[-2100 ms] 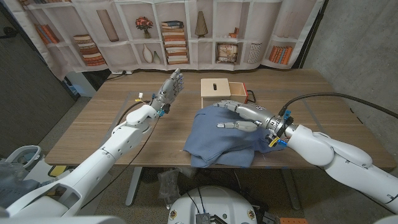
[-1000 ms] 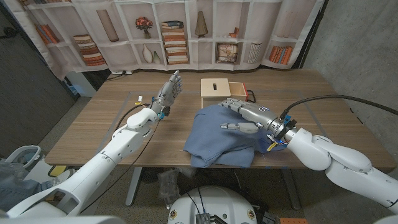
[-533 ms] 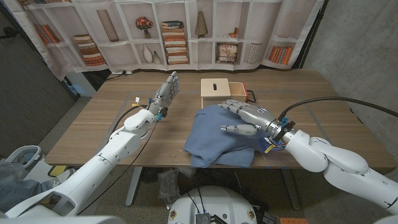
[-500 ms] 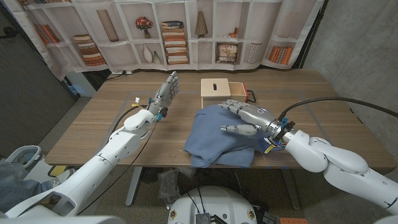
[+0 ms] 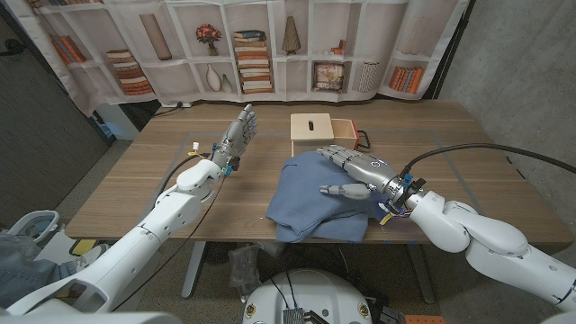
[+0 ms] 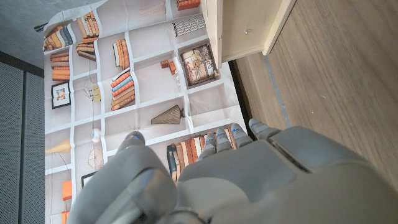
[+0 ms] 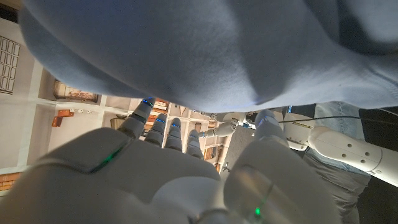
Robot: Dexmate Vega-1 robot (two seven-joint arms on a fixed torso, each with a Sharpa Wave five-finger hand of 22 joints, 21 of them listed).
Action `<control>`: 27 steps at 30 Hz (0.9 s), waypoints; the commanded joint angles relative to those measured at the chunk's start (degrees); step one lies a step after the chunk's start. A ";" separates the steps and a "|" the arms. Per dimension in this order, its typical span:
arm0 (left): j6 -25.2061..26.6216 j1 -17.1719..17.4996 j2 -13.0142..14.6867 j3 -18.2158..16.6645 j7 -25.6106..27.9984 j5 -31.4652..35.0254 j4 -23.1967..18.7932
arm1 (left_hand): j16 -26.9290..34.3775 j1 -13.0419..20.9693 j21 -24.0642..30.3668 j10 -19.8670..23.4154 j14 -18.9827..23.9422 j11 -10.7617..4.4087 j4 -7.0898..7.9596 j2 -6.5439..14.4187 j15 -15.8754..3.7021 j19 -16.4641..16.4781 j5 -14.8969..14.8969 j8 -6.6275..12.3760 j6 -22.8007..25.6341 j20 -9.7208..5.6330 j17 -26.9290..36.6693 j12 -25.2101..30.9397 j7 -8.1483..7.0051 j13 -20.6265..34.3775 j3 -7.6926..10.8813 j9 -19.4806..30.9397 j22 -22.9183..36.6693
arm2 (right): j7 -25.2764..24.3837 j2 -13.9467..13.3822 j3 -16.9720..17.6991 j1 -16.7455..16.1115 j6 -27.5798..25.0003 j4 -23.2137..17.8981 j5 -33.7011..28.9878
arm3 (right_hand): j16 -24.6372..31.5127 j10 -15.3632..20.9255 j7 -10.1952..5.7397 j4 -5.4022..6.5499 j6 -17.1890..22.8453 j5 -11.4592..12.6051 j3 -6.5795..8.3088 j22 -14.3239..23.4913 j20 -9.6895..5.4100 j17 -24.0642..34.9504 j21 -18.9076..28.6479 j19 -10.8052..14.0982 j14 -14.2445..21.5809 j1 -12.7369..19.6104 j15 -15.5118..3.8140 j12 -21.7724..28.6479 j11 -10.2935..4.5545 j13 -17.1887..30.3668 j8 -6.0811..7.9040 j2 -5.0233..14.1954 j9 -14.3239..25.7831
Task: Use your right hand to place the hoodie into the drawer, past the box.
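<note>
Hoodie (image 5: 317,194), soft rumpled blue cloth, under right robot hand (image 5: 351,171).

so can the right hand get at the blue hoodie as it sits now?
Probably yes. The right hand already hovers above the blue fabric hoodie, fingers spread over its far side near the light wooden drawer box. Nothing lies between them.

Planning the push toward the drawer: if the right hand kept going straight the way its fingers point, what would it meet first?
The right hand hovers above the hoodie, so it would pass over the cloth first. Beyond that probably the wooden drawer box, though depth is unclear.
</note>
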 commanded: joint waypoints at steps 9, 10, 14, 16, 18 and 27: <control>-1.07 1.04 0.08 -0.49 -0.09 -0.63 -0.27 | 0.31 0.67 0.07 -0.37 -0.34 -0.02 0.04 0.15 0.20 -0.84 -0.15 0.12 0.07 -1.23 0.28 0.13 -0.01 0.18 -0.36 0.18 0.14 | 2.36 -1.91 -3.00 0.58 -4.55 -1.62 -1.20 | 0.02 -1.57 -0.20 0.01 -0.99 0.79 -0.33 0.04 1.49 -0.04 -0.70 0.19 -0.17 0.90 1.06 -0.30 0.69 0.15 0.48 -0.60 0.21; -1.08 1.07 0.06 -0.48 -0.08 -0.65 -0.30 | 0.31 0.67 0.07 -0.37 -0.34 -0.01 0.04 0.15 0.22 -0.85 -0.15 0.12 0.07 -1.22 0.28 0.13 0.05 0.18 -0.36 0.18 0.14 | 2.37 -1.96 -3.14 0.64 -4.56 -1.57 -1.16 | 0.00 -1.68 -0.18 -0.01 -1.01 0.85 -0.34 0.04 1.55 -0.04 -0.75 0.15 -0.24 0.97 0.99 -0.31 0.63 0.15 0.51 -0.65 0.21; -1.17 1.13 -0.05 -0.40 0.02 -0.56 -0.32 | 0.30 0.68 0.06 -0.46 -0.38 -0.01 0.05 0.18 0.29 -0.91 -0.16 0.10 0.03 -1.15 0.28 0.10 0.06 0.18 -0.39 0.18 0.15 | 2.30 -2.06 -3.77 0.87 -4.85 -1.35 -1.42 | -0.05 -1.80 -0.17 -0.07 -1.09 1.02 -0.35 0.03 1.62 -0.05 -0.85 0.18 -0.47 1.18 1.00 -0.25 0.75 0.15 0.60 -0.77 0.20; -1.18 1.14 -0.10 -0.35 0.02 -0.57 -0.32 | 0.30 0.69 0.05 -0.49 -0.39 -0.03 0.05 0.20 0.31 -0.96 -0.17 0.09 0.02 -1.13 0.28 0.09 0.02 0.18 -0.41 0.18 0.15 | 2.37 -2.10 -4.07 1.02 -4.99 -1.22 -1.46 | -0.07 -1.85 -0.18 -0.10 -1.12 1.14 -0.35 0.03 1.69 -0.05 -0.93 0.19 -0.59 1.33 0.99 -0.20 0.81 0.15 0.66 -0.85 0.20; -1.27 1.17 -0.17 -0.32 0.05 -0.53 -0.31 | 0.30 0.70 0.05 -0.49 -0.41 0.13 0.05 0.22 0.32 -0.96 -0.18 0.09 0.03 -1.13 0.28 0.10 0.05 0.18 -0.43 0.18 0.15 | 2.27 -2.11 -4.38 1.20 -5.18 -1.10 -1.77 | -0.06 -1.90 -0.18 -0.13 -1.14 1.22 -0.35 0.03 1.74 -0.05 -0.99 0.16 -0.62 1.43 1.00 -0.18 0.87 0.15 0.70 -0.89 0.20; -1.77 1.39 -0.48 -0.33 0.03 -0.62 0.09 | 0.30 0.74 0.05 -0.49 -0.45 0.30 0.06 0.31 0.51 -1.05 -0.21 0.02 -0.13 -1.05 0.29 0.12 0.23 0.19 -0.51 0.18 0.16 | 4.17 -2.07 -6.33 3.38 -5.40 -0.62 -2.50 | -0.13 -2.21 -0.07 -0.22 -1.34 1.63 -0.33 0.03 1.83 -0.04 -1.27 0.06 -1.04 1.93 0.83 -0.11 0.84 0.14 0.83 -1.10 0.19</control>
